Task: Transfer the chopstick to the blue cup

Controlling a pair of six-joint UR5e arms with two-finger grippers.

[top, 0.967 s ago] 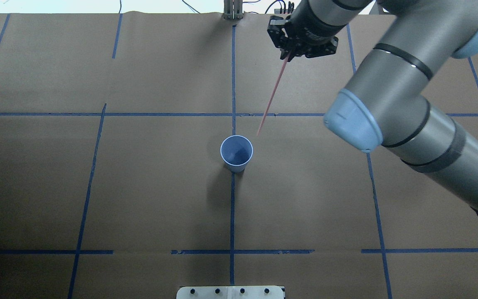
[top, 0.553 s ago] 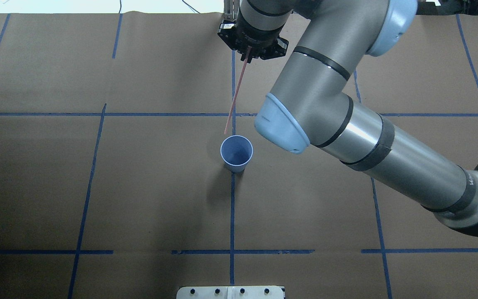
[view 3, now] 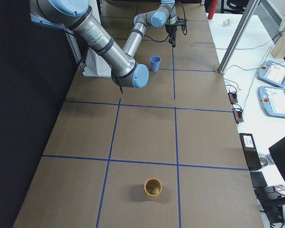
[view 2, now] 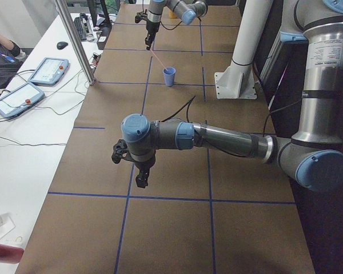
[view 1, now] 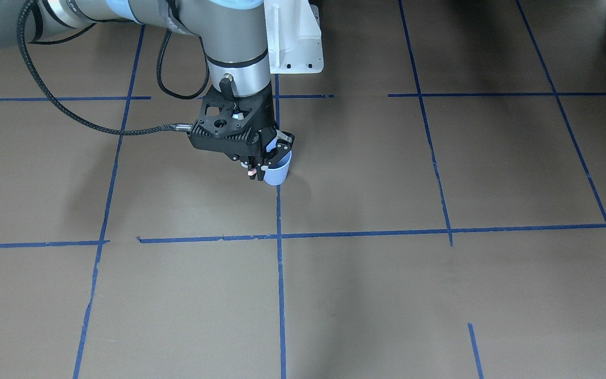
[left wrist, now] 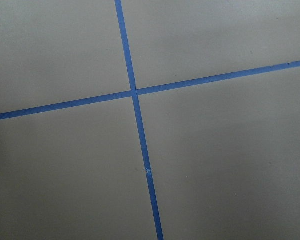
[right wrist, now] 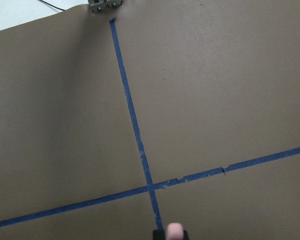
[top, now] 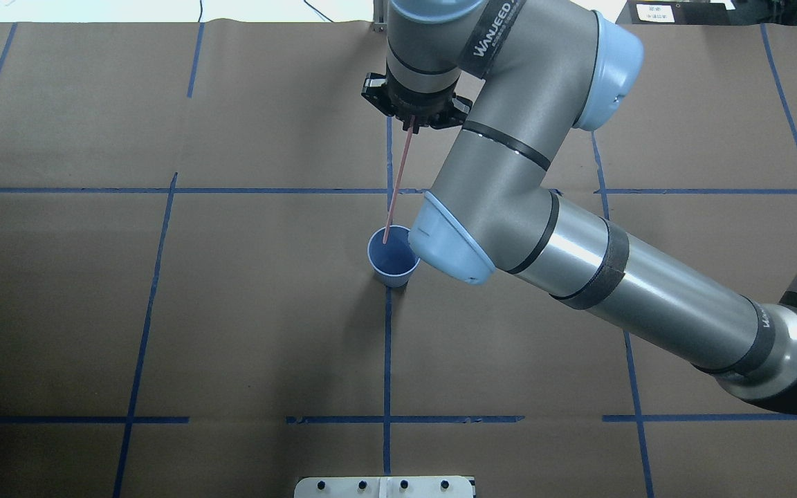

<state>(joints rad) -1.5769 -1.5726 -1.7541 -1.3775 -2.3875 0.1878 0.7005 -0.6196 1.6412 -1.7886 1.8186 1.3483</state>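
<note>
Overhead: the right gripper (top: 412, 124) hangs beyond the cup (top: 393, 279), its fingers clamped on the top end of the chopstick (top: 396, 183). The stick slants down toward the robot with its tip at the cup's mouth, seemingly just inside the far rim. The tilt likely lets the tip lead in first. The right arm's wrist joint (top: 450, 242) overlaps the cup's right edge here.

Front-facing: the gripper covers most of the cup. Only the stick's pink butt shows between the fingers, and the tip is hidden.

Left side: the far arm's stick runs down to about rim level. The left gripper (view 2: 142, 178) hangs high, well apart from the cup and out of the way. I cannot tell how its fingers stand.

Right side: a tan cup (view 3: 153, 188) stands far down the table, well clear.

Left wrist: only crossed tape (left wrist: 135, 92).

Right wrist: the pink butt sits at the bottom edge, pinched between dark pads.
</note>
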